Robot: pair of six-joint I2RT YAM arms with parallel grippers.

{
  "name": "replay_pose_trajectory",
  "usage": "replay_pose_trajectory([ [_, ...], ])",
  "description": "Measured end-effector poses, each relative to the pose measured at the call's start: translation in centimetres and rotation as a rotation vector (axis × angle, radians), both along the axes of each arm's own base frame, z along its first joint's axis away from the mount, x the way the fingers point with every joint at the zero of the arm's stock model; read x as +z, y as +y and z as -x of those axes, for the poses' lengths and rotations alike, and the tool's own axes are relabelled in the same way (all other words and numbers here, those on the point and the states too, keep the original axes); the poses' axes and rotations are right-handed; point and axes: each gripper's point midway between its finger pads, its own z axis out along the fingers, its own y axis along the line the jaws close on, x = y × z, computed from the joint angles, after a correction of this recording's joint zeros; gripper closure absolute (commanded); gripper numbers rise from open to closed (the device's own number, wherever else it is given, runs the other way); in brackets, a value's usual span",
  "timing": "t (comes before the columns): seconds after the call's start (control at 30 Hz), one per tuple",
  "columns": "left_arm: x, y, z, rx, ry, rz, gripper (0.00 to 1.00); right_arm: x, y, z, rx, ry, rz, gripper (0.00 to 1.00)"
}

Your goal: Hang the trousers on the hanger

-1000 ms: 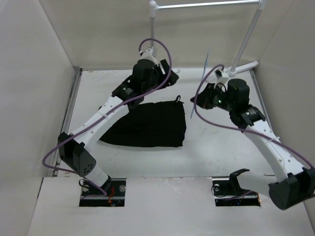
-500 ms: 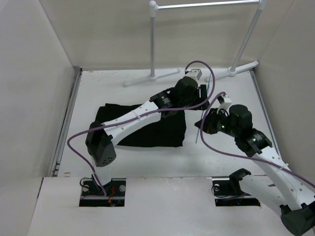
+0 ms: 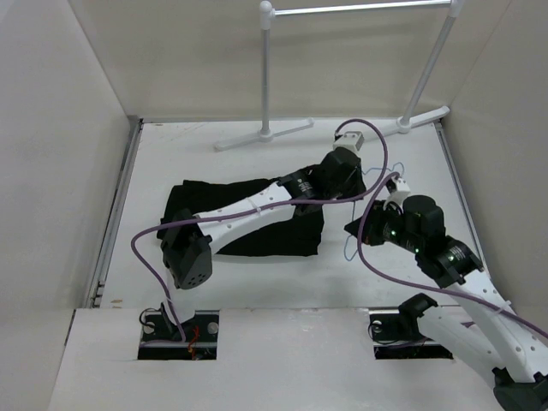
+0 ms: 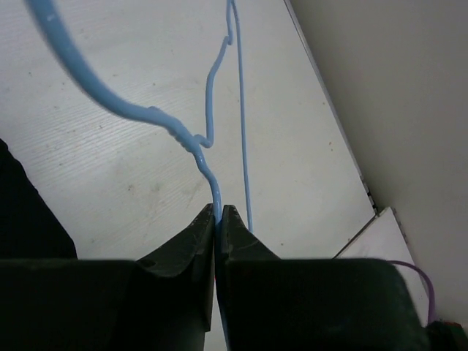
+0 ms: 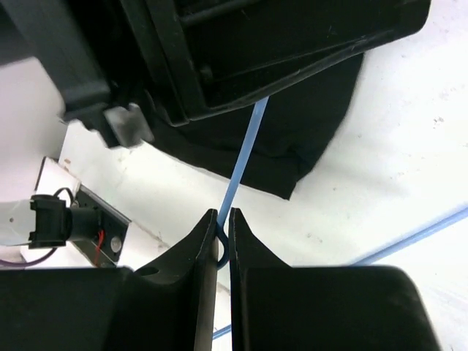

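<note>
You have two arms built alike: the left arm [image 3: 248, 212] and the right arm [image 3: 467, 330] wear white link shells between bulky matte-black joint housings, and a thin purple cable [image 3: 134, 247] runs alongside each. At the near edge each stands on a black base [image 3: 175, 330] set in a dark cut-out with small red and orange wiring, and a small green light [image 3: 392, 229] glows on the right arm's black wrist. Up close, your left gripper [image 4: 218, 213] and right gripper [image 5: 221, 217] both end in black wedge-shaped fingers [image 4: 183, 248] with flat inner faces.
</note>
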Motion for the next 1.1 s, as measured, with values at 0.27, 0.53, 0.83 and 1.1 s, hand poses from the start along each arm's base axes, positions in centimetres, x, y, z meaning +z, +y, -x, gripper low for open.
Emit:
replay_pose_trajectory([
  [0.27, -5.5, 2.5, -0.5, 0.201, -0.020, -0.032, 1.00, -2.2, -3.5, 1.6, -0.161, 0.120, 0.055, 0.53],
  [0.53, -9.4, 5.7, -0.5, 0.402, -0.052, -0.039, 1.00, -2.7, -6.6, -2.4, -0.396, 0.184, -0.006, 0.89],
  [0.83, -10.5, 9.3, -2.0, 0.567, -0.041, 0.098, 1.00, -10.3, -1.3, -9.7, -0.311, 0.310, -0.046, 0.71],
  [1.1, -12.3, 11.6, -3.6, 0.644, -0.014, 0.142, 0.99, -14.4, 1.9, -12.5, -0.258, 0.354, -0.095, 0.62],
])
